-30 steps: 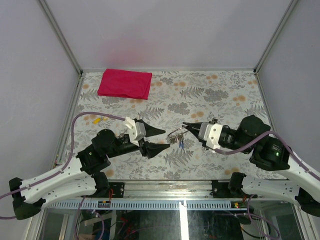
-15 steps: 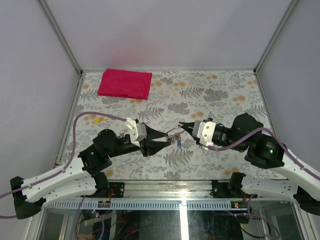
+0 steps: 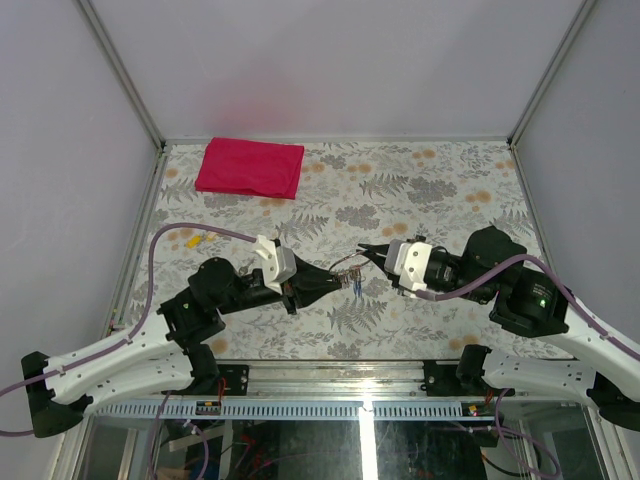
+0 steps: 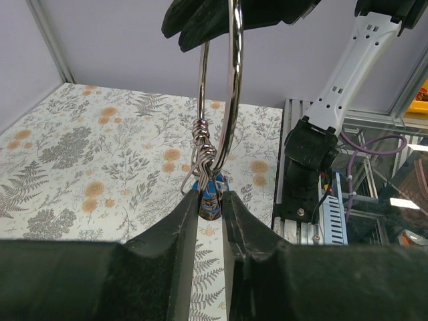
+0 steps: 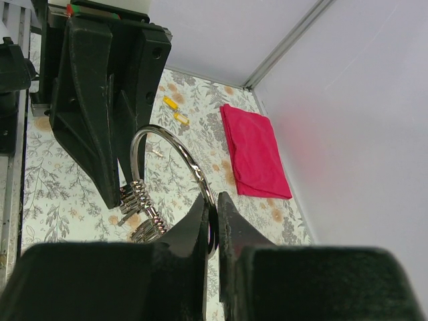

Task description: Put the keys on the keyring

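The keyring (image 3: 347, 264) is a big silver ring held up above the table, with my right gripper (image 3: 366, 252) shut on its rim. In the right wrist view the ring (image 5: 175, 144) runs between the closed fingertips of that gripper (image 5: 214, 197), and small coiled rings (image 5: 137, 197) hang from it. In the left wrist view the ring (image 4: 235, 100) hangs from the right fingers (image 4: 200, 20). The keys (image 4: 210, 194), blue-headed, dangle below on small wire loops. My left gripper (image 4: 209, 196) has both fingertips against their sides. From above, the keys (image 3: 358, 284) sit at the left gripper's (image 3: 338, 277) tip.
A folded red cloth (image 3: 250, 168) lies at the back left of the floral table, also seen in the right wrist view (image 5: 254, 150). Small yellow pieces (image 3: 195, 240) lie near the left edge. The metal frame rail (image 3: 330, 375) runs along the near edge.
My left gripper has stayed by the hanging keys and its wide-open jaws have closed in on them. The right gripper shifted slightly left with the ring, then held still.
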`<state>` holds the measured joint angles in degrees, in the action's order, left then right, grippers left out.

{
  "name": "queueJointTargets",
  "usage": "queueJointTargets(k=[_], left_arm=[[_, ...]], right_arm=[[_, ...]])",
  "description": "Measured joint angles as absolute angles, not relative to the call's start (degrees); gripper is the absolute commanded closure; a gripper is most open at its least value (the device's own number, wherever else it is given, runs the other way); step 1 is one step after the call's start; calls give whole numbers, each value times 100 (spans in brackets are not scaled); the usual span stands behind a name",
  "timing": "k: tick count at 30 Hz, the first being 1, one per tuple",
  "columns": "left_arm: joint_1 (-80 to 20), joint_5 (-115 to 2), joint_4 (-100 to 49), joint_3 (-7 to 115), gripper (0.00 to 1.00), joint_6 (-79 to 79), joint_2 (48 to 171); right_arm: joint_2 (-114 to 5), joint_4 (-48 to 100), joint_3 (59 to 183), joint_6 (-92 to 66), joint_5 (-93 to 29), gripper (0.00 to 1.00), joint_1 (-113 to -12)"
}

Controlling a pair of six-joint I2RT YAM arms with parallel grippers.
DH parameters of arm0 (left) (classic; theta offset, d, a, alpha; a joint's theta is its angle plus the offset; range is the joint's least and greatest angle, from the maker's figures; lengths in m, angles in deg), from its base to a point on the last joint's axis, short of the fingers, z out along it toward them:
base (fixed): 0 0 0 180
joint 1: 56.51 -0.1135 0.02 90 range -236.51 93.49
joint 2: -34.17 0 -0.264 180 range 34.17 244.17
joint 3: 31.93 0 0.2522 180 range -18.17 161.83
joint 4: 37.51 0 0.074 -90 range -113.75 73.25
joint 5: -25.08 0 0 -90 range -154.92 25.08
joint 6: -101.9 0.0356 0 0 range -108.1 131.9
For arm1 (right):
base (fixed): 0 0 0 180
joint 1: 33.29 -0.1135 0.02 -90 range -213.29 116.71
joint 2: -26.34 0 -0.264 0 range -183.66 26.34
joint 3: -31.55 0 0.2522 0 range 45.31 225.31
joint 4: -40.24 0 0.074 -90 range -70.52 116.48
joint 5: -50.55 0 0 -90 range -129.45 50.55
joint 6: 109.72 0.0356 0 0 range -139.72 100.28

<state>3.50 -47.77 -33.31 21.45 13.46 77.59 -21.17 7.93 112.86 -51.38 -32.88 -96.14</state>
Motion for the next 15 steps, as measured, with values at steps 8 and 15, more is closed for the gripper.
queueJointTargets(k=[8, 15], left_arm=[[350, -4777, -2984, 2339, 82, 1346, 7693], [350, -4749, -2534, 2558, 79, 1346, 7685]], right_arm=[[-2058, 769, 11284, -5140, -3334, 98, -9614], [-2021, 741, 11236, -5142, -3360, 98, -9614]])
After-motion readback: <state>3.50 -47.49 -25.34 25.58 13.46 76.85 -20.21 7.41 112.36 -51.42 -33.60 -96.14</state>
